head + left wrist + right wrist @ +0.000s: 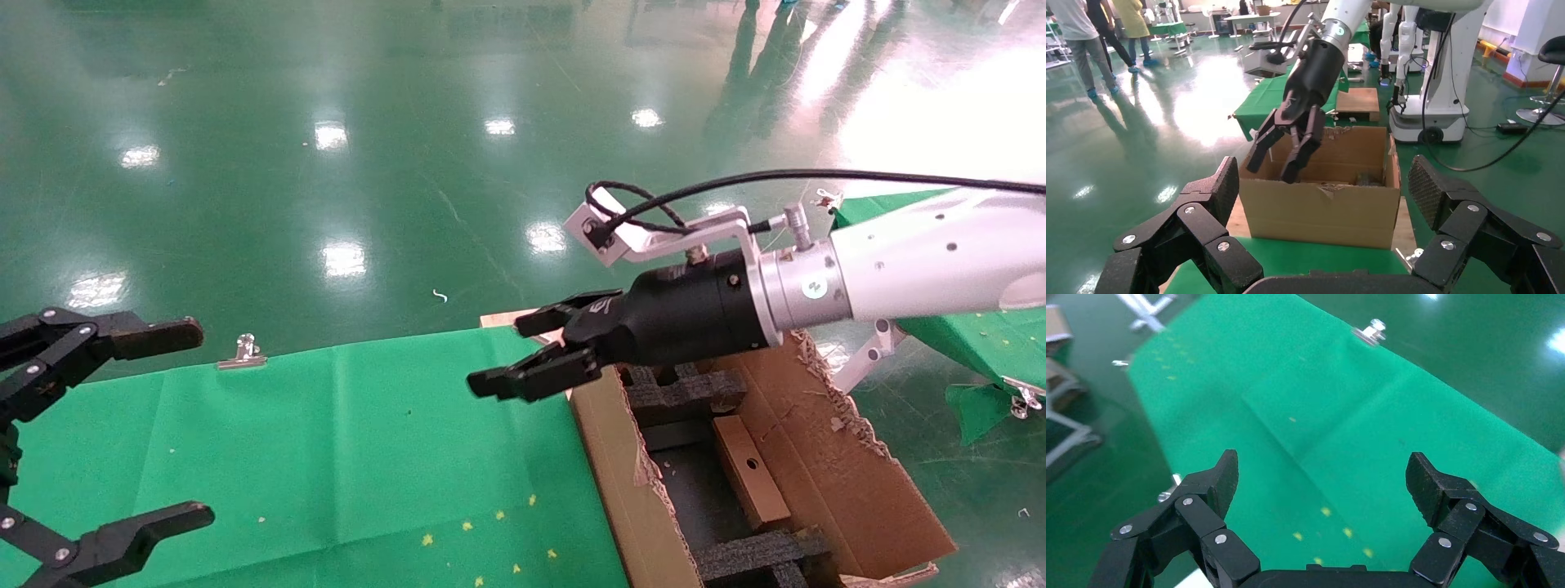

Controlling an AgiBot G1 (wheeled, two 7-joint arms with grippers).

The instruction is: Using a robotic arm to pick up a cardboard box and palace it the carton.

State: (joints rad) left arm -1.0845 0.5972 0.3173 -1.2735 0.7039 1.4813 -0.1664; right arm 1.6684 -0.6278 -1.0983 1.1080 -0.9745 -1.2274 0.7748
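Over the far left edge of the large brown corrugated carton (817,457) with ragged flaps and black foam inserts, my right hand (523,359) hangs released, fingers spread, gripping nothing. Small brown closed cardboard box (748,474) with a round hole already lies inside the carton, between the foam pieces, below the hand; its long axis runs along the carton's length. Right hand is farther away than the left hand (122,425), parked open at the left side of the green cloth worktop (343,457). Box's lower part is hidden; carton's near end is cut off.
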